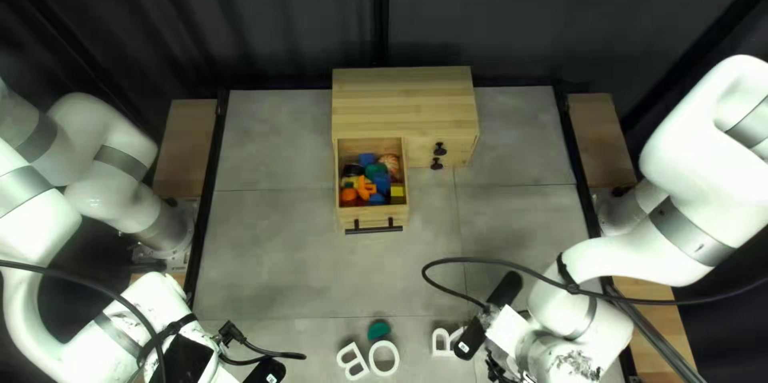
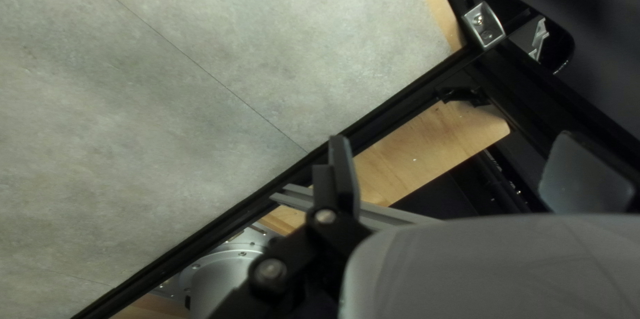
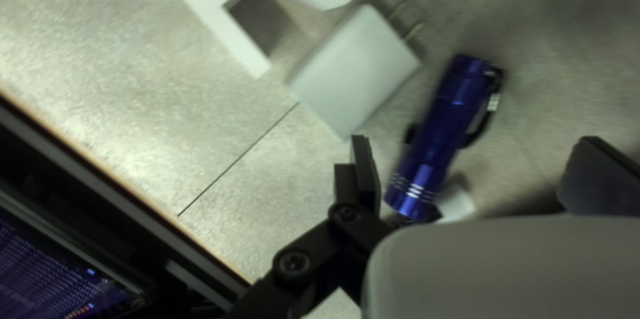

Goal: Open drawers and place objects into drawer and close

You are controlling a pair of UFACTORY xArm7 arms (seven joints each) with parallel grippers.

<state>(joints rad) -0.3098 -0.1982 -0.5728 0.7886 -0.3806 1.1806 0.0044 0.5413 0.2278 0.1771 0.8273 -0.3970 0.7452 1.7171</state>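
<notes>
1 blue flashlight (image 3: 435,139) lay on the counter (image 1: 280,263) ahead of the wide-open right pincer (image 3: 475,140), its long axis slanting away from near 1 finger (image 3: 365,172), with the left pincer (image 2: 453,136), also open, well apart.

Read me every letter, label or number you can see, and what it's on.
"B": white B cutout.
"O": white O cutout.
"R", probably: partly visible white letter cutout.
Screen: too blurred to read.
Small label on black housing: too small to read.
</notes>
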